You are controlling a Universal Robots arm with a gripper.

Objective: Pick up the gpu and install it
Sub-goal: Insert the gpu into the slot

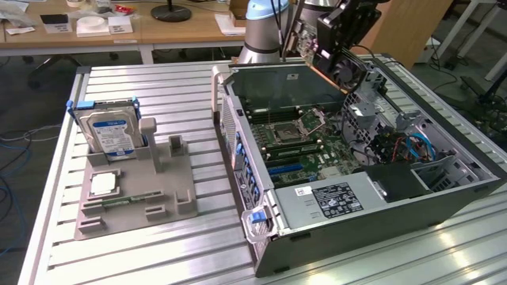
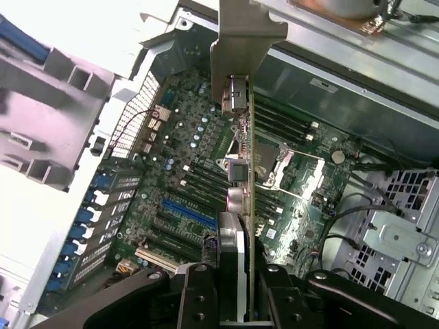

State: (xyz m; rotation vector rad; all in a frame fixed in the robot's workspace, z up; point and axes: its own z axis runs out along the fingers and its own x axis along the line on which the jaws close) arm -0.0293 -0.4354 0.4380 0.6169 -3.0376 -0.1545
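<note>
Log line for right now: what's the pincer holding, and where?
pincer: shut on gpu | gpu: edge-on, held over motherboard of open case | slot: not yet seated | hard drive: in stand

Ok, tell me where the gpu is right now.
The gpu is gripped in the claw, hanging edge-on above the motherboard of the open computer case, toward the exterior view's right.

No words or numbers can be read. The hard drive (image 1: 101, 114), at nine o'clock from the computer case (image 1: 380, 228) in the exterior view, carries a blue-and-white label (image 1: 111, 135) with print too fine to make out. The power supply (image 1: 305, 212), at the case's six o'clock, bears a black label (image 1: 336, 199) and a small white sticker (image 1: 302, 191), both illegible.
</note>
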